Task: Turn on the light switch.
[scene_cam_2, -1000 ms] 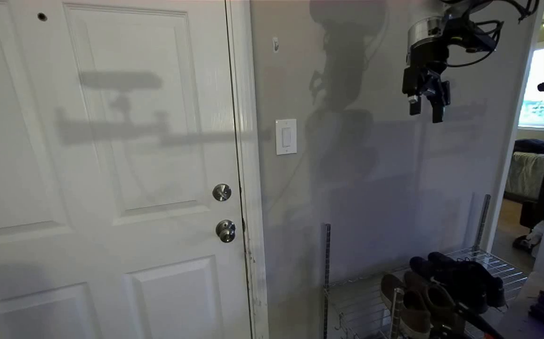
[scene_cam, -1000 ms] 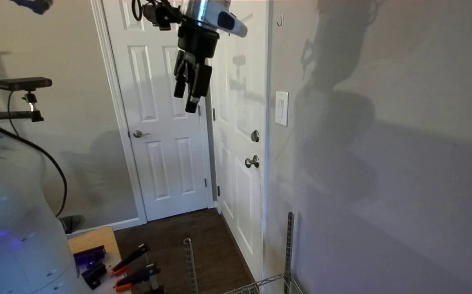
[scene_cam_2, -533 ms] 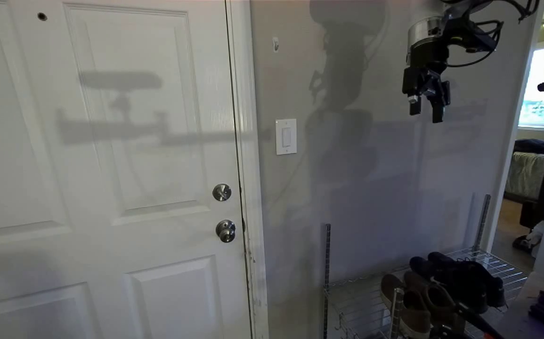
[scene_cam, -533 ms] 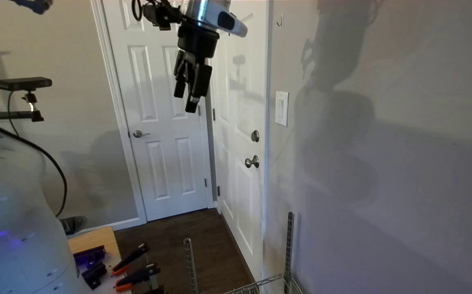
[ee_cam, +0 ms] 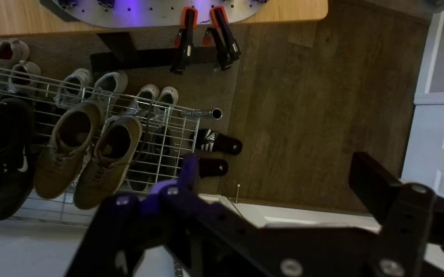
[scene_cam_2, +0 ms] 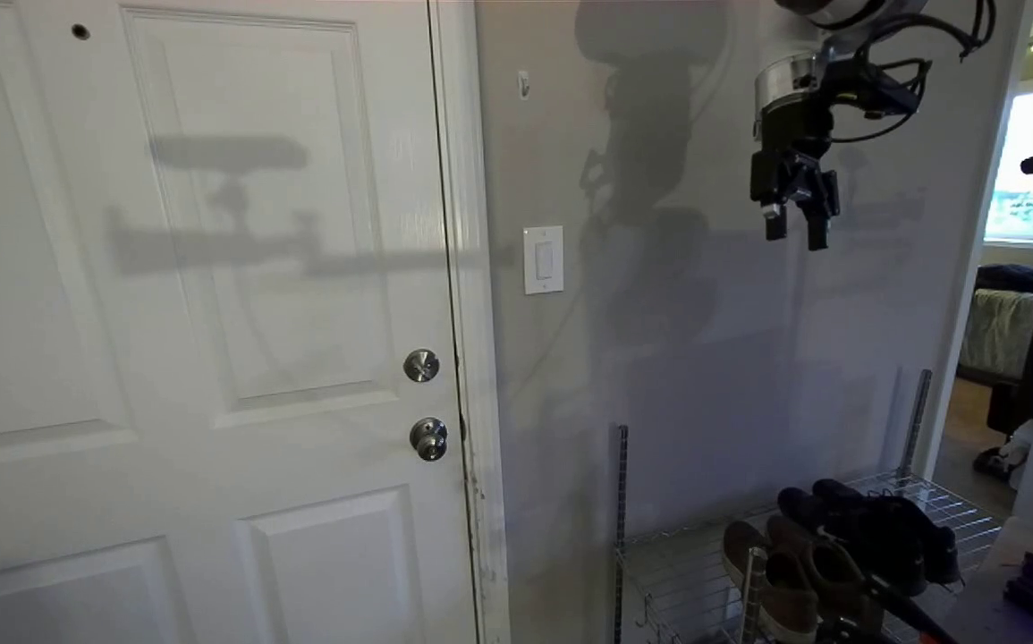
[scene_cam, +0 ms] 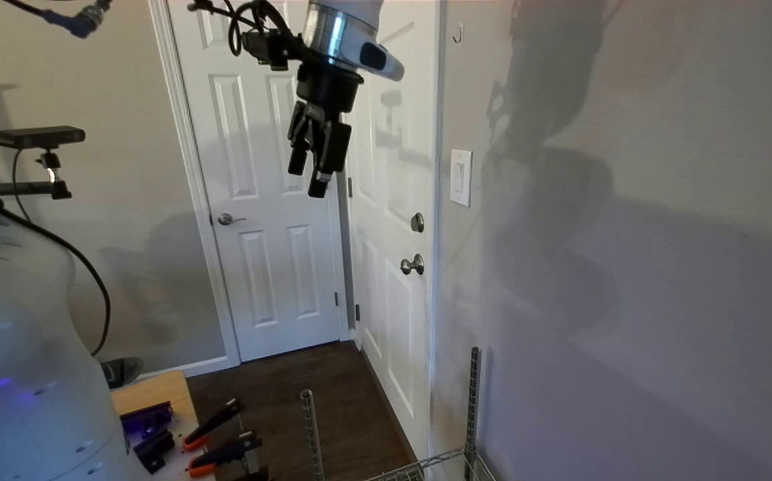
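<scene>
The light switch is a white upright plate with a rocker at its centre, on the grey wall beside the white door. It shows in both exterior views (scene_cam: 460,178) (scene_cam_2: 544,259) and is out of view in the wrist view. My gripper (scene_cam: 307,179) hangs in the air, pointing down, apart from the wall and the switch. In an exterior view (scene_cam_2: 797,236) it is well to the right of the switch, with its tips at about the plate's height in the picture. In the wrist view (ee_cam: 277,167) the jaws stand wide apart with nothing between them.
The door has a round knob (scene_cam_2: 428,439) and a deadbolt (scene_cam_2: 421,365). A wire rack (scene_cam_2: 686,555) with shoes stands below along the wall, its posts (scene_cam: 473,401) rising upright. A small hook (scene_cam_2: 523,85) is above the switch. Clamps (scene_cam: 225,451) sit on the robot's table edge.
Over the last half second my gripper has moved down a little; it shifts slightly right in one exterior view and left in the other. Before that it stood still. The switch looks the same.
</scene>
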Controlling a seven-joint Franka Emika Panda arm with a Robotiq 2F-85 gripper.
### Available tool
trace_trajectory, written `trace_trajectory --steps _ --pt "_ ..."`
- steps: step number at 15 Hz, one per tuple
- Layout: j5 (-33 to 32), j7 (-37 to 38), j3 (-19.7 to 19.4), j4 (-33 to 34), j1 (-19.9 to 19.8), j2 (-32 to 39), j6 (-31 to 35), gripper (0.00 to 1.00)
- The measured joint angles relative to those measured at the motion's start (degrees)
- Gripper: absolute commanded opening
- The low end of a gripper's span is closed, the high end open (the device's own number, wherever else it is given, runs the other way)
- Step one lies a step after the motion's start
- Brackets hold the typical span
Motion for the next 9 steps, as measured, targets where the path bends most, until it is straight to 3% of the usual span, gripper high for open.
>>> trace_trajectory --steps 4,9 --pt "-2.03 -2.12 1.01 -2.18 0.01 3.8 7.91 1.0" --pt "-4.87 -2.36 1.1 -5.92 -0.01 5.67 24.24 1.0"
